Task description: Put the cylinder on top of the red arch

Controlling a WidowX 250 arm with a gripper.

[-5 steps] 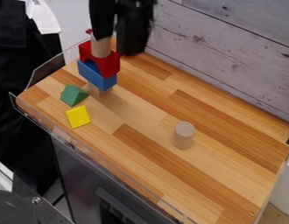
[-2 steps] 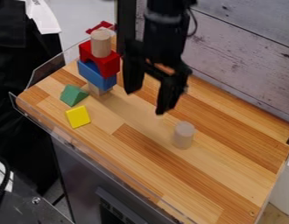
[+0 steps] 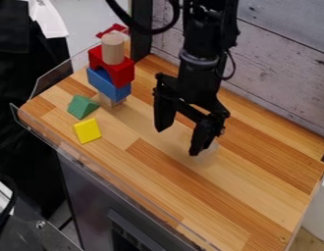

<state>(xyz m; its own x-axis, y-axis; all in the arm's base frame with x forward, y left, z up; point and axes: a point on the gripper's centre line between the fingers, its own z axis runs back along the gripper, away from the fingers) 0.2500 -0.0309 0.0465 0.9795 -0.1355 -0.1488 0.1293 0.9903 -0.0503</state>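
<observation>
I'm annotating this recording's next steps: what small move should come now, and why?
Probably raise the end effector a little: the cylinder already stands upright on the red arch, so the placing looks done, and one open finger overlaps a second cylinder in view, which lower movement might nudge.

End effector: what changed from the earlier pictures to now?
The end effector, open, moved from near the red arch toward the view's lower right, now partly hiding the lone cylinder. Unmoved: the arch, the upper cylinder on it, blue arch, green wedge, yellow block.
</observation>
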